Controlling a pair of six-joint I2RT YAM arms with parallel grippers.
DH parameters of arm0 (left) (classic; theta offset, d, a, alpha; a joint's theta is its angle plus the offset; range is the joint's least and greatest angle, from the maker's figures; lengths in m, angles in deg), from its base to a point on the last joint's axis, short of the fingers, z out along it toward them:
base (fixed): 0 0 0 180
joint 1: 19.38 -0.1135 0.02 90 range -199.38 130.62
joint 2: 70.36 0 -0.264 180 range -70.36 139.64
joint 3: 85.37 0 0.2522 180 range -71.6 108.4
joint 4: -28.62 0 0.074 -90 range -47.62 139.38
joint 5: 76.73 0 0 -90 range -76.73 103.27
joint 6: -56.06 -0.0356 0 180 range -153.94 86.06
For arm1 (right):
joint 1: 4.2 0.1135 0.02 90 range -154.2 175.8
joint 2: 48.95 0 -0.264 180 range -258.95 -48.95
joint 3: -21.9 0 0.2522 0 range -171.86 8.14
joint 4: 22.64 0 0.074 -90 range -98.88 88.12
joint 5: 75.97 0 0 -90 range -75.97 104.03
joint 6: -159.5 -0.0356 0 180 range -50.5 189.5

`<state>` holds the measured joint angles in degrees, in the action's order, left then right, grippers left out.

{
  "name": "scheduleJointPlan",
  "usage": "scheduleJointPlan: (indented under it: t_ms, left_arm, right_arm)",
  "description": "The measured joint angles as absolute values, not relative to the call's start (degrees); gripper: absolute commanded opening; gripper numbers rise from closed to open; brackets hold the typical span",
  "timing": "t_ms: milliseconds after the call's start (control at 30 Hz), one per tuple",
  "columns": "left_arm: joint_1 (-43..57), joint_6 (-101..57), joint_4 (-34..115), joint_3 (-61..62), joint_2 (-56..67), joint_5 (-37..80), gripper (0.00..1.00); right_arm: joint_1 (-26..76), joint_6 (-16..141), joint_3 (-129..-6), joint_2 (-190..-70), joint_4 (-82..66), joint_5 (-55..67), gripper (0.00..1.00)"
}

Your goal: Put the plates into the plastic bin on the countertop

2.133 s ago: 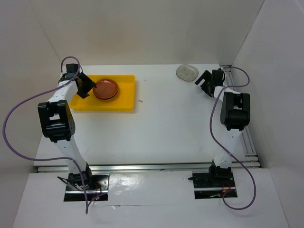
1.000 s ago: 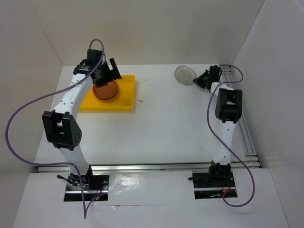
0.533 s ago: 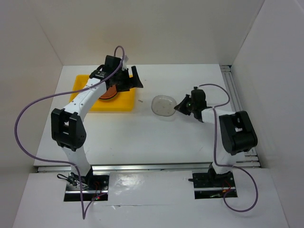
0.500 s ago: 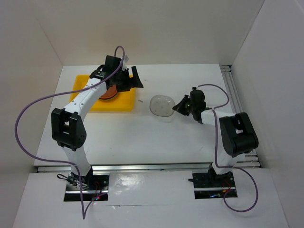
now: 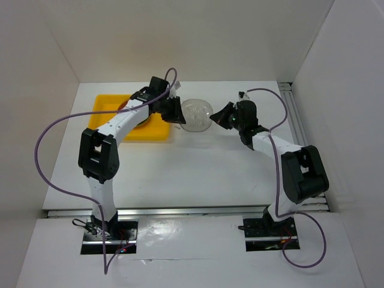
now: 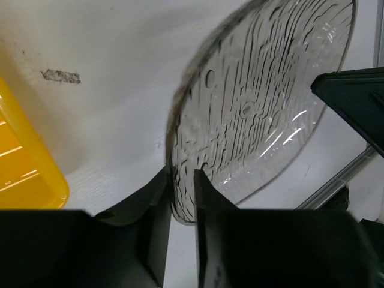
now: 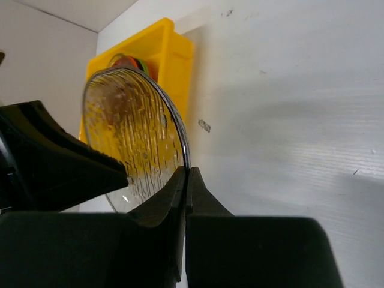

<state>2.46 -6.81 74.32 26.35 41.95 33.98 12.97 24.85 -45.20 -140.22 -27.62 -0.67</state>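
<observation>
Handover: left gripper [image 5: 178,113] and right gripper [image 5: 217,115] pinch opposite rims of the clear plate [image 5: 197,114]; right should release only after left grips firmly.

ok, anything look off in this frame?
Nothing spilled or broken. The one odd thing: the clear ribbed plate is tilted on edge just right of the yellow bin, pinched at opposite rims by left gripper and right gripper at once. Small dark fleck on the countertop nearby.
</observation>
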Motion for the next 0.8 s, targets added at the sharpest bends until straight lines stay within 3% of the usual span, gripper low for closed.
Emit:
scheduleJointPlan:
  t_ms: [133, 233, 267, 300, 333, 367, 500, 800]
  left_arm:
    - [1.96, -6.59, 74.50, 27.46, 41.93, 34.24, 0.03]
    - [2.09, -6.70, 76.07, 28.42, 41.93, 31.77, 0.00]
    - [2.14, -6.81, 77.08, 29.06, 41.93, 30.70, 0.00]
    - [2.11, -7.20, 78.12, 29.84, 41.93, 29.32, 0.00]
    - [2.14, -8.14, 78.93, 30.74, 41.93, 27.97, 0.00]
    - [2.09, -8.86, 79.24, 31.48, 41.93, 27.20, 0.00]
    - [-1.86, -12.90, 80.11, 34.17, 41.95, 24.75, 0.00]
    - [-24.97, -16.47, 79.00, 35.70, 44.03, 30.13, 0.00]
  right_arm:
    - [13.84, 25.42, -45.37, -141.00, -26.64, 1.30, 0.00]
    - [14.78, 25.49, -45.37, -141.03, -26.62, 2.37, 0.05]
    - [15.28, 25.51, -45.37, -141.03, -26.62, 2.70, 0.13]
    - [15.70, 25.55, -45.37, -141.00, -26.60, 2.94, 0.27]
    - [16.20, 25.47, -45.37, -140.83, -26.51, 3.11, 0.64]
    - [16.73, 25.27, -45.26, -140.41, -26.36, 3.20, 0.68]
    - [19.20, 25.88, -44.43, -136.83, -26.01, 3.09, 0.73]
    - [18.17, 27.04, -36.22, -132.90, -25.85, 2.85, 0.73]
